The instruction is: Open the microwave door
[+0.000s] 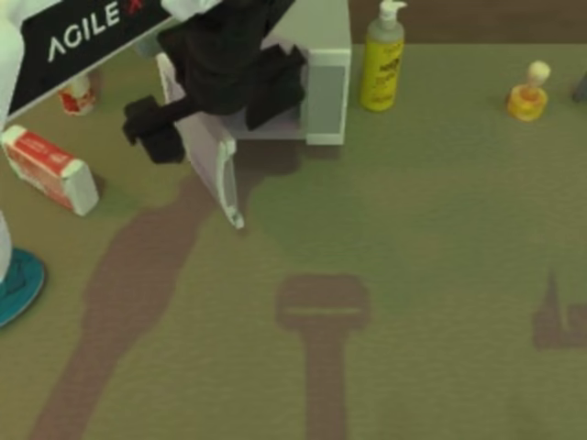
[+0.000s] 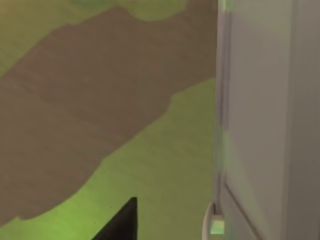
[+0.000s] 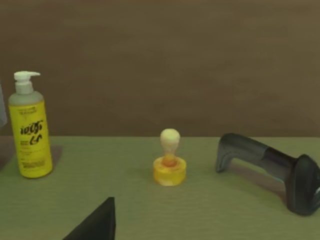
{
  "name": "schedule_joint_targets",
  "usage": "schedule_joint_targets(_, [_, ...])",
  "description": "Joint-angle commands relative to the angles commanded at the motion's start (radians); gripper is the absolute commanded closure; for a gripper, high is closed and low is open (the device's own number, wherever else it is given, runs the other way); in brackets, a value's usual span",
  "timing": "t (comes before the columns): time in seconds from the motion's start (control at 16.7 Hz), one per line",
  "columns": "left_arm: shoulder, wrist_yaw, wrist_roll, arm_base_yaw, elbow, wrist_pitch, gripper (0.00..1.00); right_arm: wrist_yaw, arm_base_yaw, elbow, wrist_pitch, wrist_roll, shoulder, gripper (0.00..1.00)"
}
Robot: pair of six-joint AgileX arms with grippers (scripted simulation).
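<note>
The white-grey microwave (image 1: 326, 55) stands at the back of the table, left of centre. Its door (image 1: 206, 151) is swung far out toward the front left, with the silver handle strip (image 1: 231, 188) on its free edge. My left arm reaches over the microwave, and my left gripper (image 1: 156, 137) sits against the door's outer side near the handle's top. In the left wrist view, the door (image 2: 260, 125) fills one side and the handle's end (image 2: 207, 225) lies just beside one dark finger (image 2: 122, 225). My right gripper (image 3: 160, 235) is parked, out of the top view.
A yellow pump bottle (image 1: 382, 64) stands right of the microwave. A yellow knobbed stamp (image 1: 529, 96) and a dark scanner (image 3: 280, 172) lie at the back right. A red-white box (image 1: 50, 170), a small can (image 1: 78, 96) and a teal object (image 1: 18, 284) sit at the left.
</note>
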Motion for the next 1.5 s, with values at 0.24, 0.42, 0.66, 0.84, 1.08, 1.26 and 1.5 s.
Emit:
schedule_joint_targets(0.24, [0.0, 0.0, 0.0, 0.0, 0.0, 0.0, 0.6, 0.0, 0.0, 0.0, 0.0, 0.0, 0.0, 0.0])
schedule_joint_targets(0.42, [0.0, 0.0, 0.0, 0.0, 0.0, 0.0, 0.83, 0.0, 0.0, 0.0, 0.0, 0.0, 0.0, 0.0])
schedule_joint_targets(0.66, [0.0, 0.0, 0.0, 0.0, 0.0, 0.0, 1.0, 0.0, 0.0, 0.0, 0.0, 0.0, 0.0, 0.0])
schedule_joint_targets(0.84, [0.0, 0.0, 0.0, 0.0, 0.0, 0.0, 1.0, 0.0, 0.0, 0.0, 0.0, 0.0, 0.0, 0.0])
schedule_joint_targets(1.08, [0.001, 0.0, 0.0, -0.004, 0.0, 0.001, 1.0, 0.0, 0.0, 0.0, 0.0, 0.0, 0.0, 0.0])
schedule_joint_targets(1.26, [0.019, 0.012, 0.006, 0.001, 0.016, -0.026, 1.0, 0.0, 0.0, 0.0, 0.0, 0.0, 0.0, 0.0])
schedule_joint_targets(1.5, [0.069, 0.073, 0.024, 0.024, 0.121, -0.118, 1.0, 0.0, 0.0, 0.0, 0.0, 0.0, 0.0, 0.0])
